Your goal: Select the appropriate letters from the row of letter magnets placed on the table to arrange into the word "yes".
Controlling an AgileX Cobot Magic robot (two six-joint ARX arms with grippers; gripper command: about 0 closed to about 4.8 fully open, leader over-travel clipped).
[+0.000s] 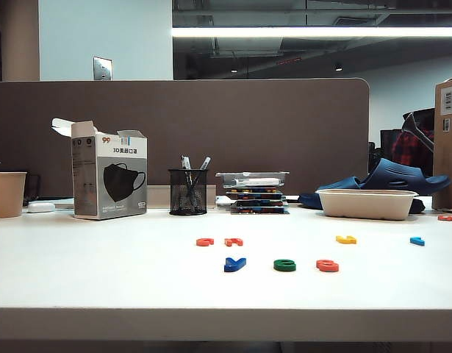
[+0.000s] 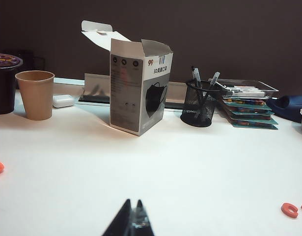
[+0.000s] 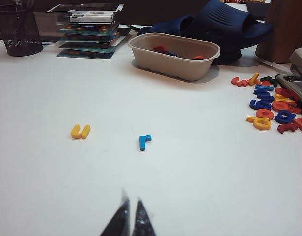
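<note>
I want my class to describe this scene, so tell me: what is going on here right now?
Nothing is being handled. The blue y, green e and red s lie in a line near the front of the white table, reading "yes". Four other letters lie behind them. The left gripper and right gripper are both shut, empty, and hang above bare tabletop.

Blue y (image 1: 235,264); green e (image 1: 284,265); red s (image 1: 328,265); white table (image 1: 101,272)

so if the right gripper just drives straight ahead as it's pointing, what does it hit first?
Probably the beige tray or the blue clogs behind it: they lie on the table almost dead ahead of the shut right gripper. The yellow u magnet sits well off that line. The gripper is well above the table, so it should pass over the light-blue r magnet; depth is unclear.
</note>
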